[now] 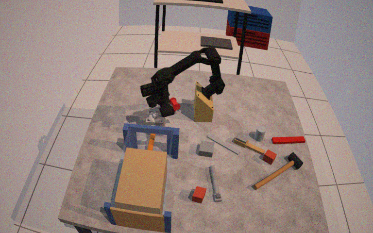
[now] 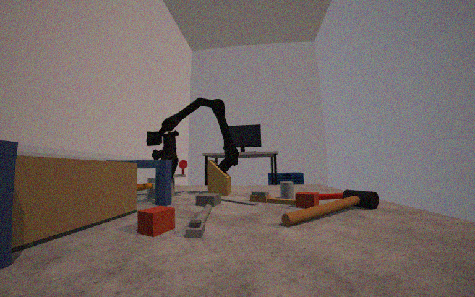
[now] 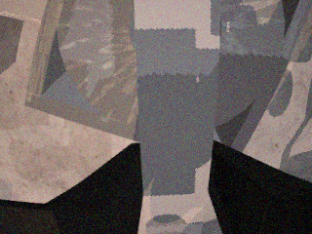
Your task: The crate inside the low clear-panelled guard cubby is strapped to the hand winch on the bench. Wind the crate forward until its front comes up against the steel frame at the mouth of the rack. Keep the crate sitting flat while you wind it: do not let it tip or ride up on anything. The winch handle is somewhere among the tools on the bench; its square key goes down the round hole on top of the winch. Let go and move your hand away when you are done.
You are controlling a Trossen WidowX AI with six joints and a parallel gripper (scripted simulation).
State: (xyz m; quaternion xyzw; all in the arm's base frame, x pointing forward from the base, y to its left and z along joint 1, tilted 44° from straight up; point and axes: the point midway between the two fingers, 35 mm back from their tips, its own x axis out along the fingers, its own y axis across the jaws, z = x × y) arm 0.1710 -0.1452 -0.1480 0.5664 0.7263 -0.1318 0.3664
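Note:
The tan crate [image 1: 143, 178] [image 2: 77, 195] sits flat in the cubby. A gap shows between its front and the blue steel frame [image 1: 151, 128] [image 2: 162, 184]. An orange strap [image 1: 151, 141] [image 2: 144, 186] runs from it through the frame toward the grey winch [image 1: 161, 121]. My gripper [image 1: 166, 113] [image 3: 174, 152] is over the winch, pointing down, shut on the winch handle's grey part [image 3: 171, 112]. The handle's red knob [image 1: 175, 104] [image 2: 183, 163] stands out beside the gripper, on the arm-base side. Whether the key is fully down the hole is hidden.
The yellow arm mount [image 1: 202, 109] [image 2: 218, 182] stands right of the winch. Farther right lie a grey block [image 1: 206, 149], a thin rod [image 1: 222, 144], a grey wrench-like tool [image 1: 213, 179], a black-headed mallet [image 1: 275, 174], a grey cylinder [image 1: 260, 134] and a red bar [image 1: 288, 140].

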